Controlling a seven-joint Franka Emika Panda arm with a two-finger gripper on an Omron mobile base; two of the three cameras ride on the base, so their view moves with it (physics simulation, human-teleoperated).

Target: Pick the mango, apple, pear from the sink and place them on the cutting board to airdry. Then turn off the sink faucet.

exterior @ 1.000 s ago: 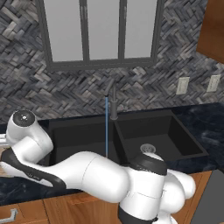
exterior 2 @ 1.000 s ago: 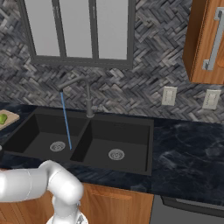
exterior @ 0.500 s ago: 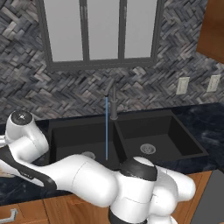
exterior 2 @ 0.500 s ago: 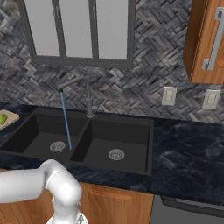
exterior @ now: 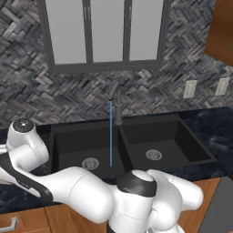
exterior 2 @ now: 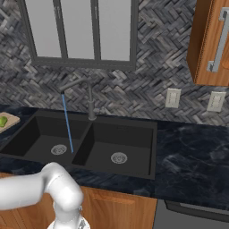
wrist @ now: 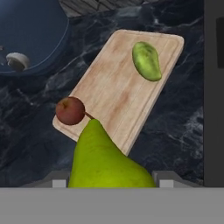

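Pear (wrist: 107, 162): green, pinched in end effector (wrist: 106, 183) | apple (wrist: 70, 110): small, red, on cutting board (wrist: 118, 87) edge

Apple (wrist: 70, 110) and mango (wrist: 147, 60) lie on the cutting board (wrist: 118, 92).

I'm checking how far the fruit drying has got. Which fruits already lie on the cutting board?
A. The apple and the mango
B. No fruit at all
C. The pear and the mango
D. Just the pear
A. In the hand view the red apple sits at one corner of the cutting board and the green mango near the far end, while the pear is held in the pincer above the board.
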